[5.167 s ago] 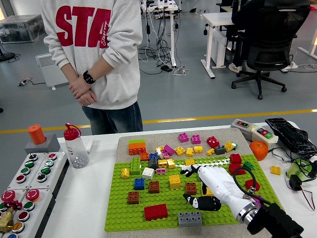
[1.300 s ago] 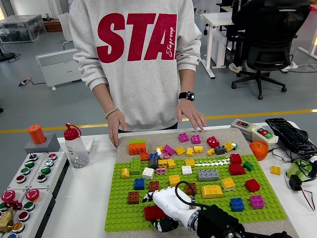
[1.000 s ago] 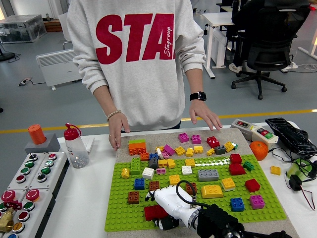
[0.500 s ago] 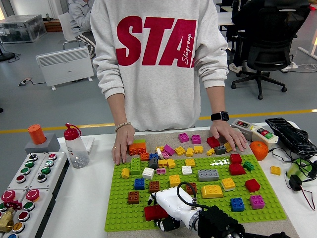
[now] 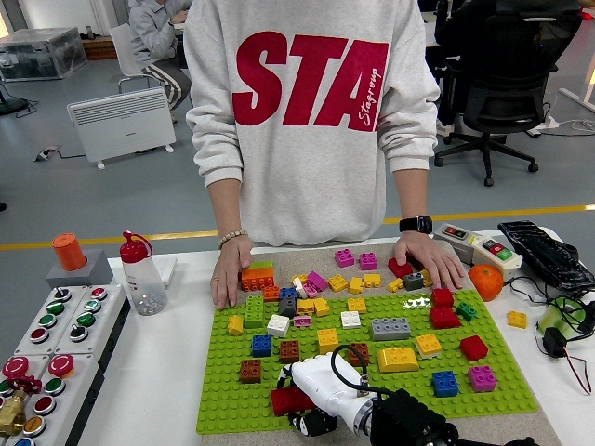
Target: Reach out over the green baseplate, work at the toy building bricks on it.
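Note:
The green baseplate lies in the middle of the table, studded with several bricks in many colours. My right hand, white with black fingers, reaches in from the bottom edge over the plate's near side. It sits on the right end of a flat red brick, fingertips on the brick's far side and thumb on its near side, curled around it. A brown brick and a second brown brick stand just beyond. My left arm is out of sight.
A person stands at the far side. One hand rests flat beside the orange brick; the other hand lies on loose bricks at the back right. A bottle, button boxes, an orange and a keyboard flank the plate.
The person has stepped to the right and lowered both hands onto the table's far edge. My right hand has shifted only slightly at the red brick.

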`<state>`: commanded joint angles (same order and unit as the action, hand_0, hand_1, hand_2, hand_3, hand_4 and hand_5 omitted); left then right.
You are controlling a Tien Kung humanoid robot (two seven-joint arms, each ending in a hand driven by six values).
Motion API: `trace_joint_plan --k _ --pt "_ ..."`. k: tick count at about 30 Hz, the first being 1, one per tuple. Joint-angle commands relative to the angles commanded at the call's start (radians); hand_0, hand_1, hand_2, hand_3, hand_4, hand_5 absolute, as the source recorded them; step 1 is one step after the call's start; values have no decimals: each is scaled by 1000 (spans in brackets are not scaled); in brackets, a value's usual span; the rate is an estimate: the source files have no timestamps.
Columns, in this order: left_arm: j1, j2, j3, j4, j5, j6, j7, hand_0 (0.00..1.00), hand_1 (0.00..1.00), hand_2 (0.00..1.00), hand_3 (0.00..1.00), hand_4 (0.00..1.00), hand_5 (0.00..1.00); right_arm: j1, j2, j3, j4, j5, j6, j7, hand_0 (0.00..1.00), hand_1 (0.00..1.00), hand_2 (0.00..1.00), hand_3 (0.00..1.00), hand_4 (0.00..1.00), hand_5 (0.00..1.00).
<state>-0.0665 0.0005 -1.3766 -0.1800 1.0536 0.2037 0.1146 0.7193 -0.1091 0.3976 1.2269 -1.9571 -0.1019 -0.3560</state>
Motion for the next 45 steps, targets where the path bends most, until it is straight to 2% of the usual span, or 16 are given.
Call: trace_joint_plan --k 3,4,9,10,15,16,28,31,36,45 --pt "0 1 1 0 -4 0 -2 659 689 714 577 331 998 0 1 1 -2 -5 -12 7 453 558 575 678 679 191" --pt "0 1 1 0 -5 0 -2 659 689 714 577 331 998 0 1 1 -2 -5 -15 8 402 513 543 657 658 178" --pt "-2 2 1 0 -6 0 -2 659 689 714 577 331 998 1 1 0 -3 -9 -29 16 402 513 543 657 658 178" --pt "-2 2 1 0 -6 0 -2 659 689 714 576 331 998 1 0 0 -3 -9 -32 19 350 469 515 626 634 157" --pt "-4 2 -1 0 -6 0 -2 659 689 714 576 331 998 2 -2 3 -3 -11 -42 30 350 469 515 626 634 157" --pt "-4 2 -1 0 -6 0 -2 660 689 714 577 331 998 2 -2 3 -2 -11 -43 32 309 447 504 596 618 142" --pt "-5 2 -3 0 -7 1 -2 659 688 714 577 330 998 2 -15 20 29 -27 -64 51 294 435 501 581 602 129" --pt "-6 2 -5 0 -8 1 -4 659 688 714 577 330 998 -4 -59 52 84 -42 -70 59 294 435 501 581 602 129" --pt "-6 2 -6 0 -8 1 -4 659 688 715 576 329 998 -7 -83 68 123 -49 -73 63 298 433 503 576 585 116" --pt "-7 4 -13 0 -7 1 -6 659 688 714 577 329 998 -77 -257 116 264 -68 -120 140 297 433 506 573 570 98"
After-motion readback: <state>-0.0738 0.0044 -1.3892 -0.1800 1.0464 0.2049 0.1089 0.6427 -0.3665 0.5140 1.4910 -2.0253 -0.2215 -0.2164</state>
